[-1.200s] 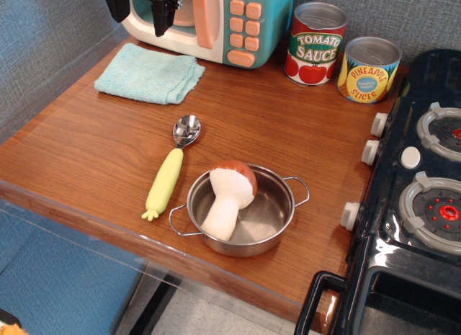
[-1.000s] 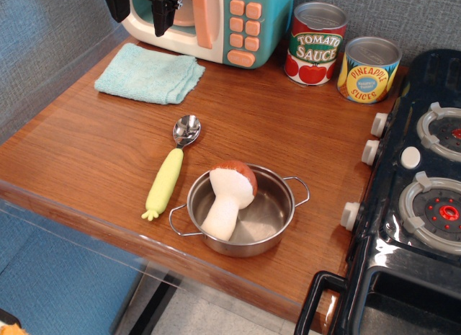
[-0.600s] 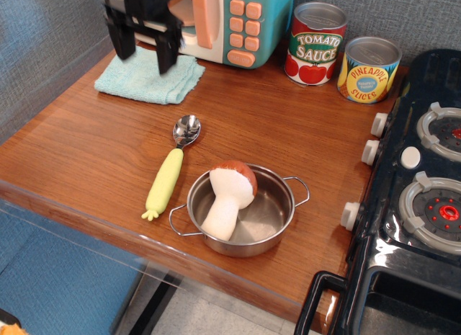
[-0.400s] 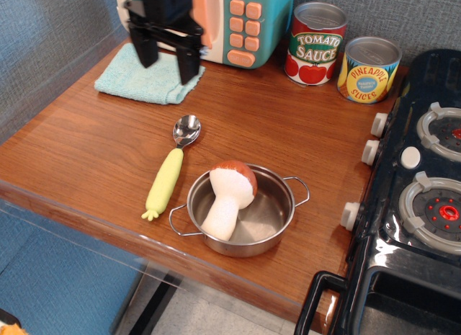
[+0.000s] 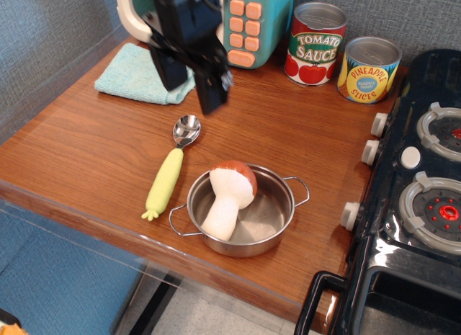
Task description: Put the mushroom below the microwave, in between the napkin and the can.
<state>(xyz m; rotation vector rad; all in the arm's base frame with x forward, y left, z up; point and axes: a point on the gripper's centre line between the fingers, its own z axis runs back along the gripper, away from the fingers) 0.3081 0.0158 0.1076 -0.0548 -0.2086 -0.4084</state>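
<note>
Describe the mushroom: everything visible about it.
The mushroom is a plush toy with a thick white stem and a rounded reddish-brown cap, soft and fabric-like. It lies tilted inside the steel pot near the table's front edge, stem end resting toward the pot's front-left rim, cap leaning up against the back rim. Only the pot touches it. The tool hangs apart from it, above the table behind the spoon, jaws open and empty.

A shiny steel two-handled pot [image 5: 277,223] sits near the wooden counter's [image 5: 86,162] front edge, a yellow-handled metal spoon [image 5: 171,167] just left of it. A yellow pineapple-slices tin [image 5: 368,70] stands at the back, beside a black toy stove [image 5: 418,198].
</note>
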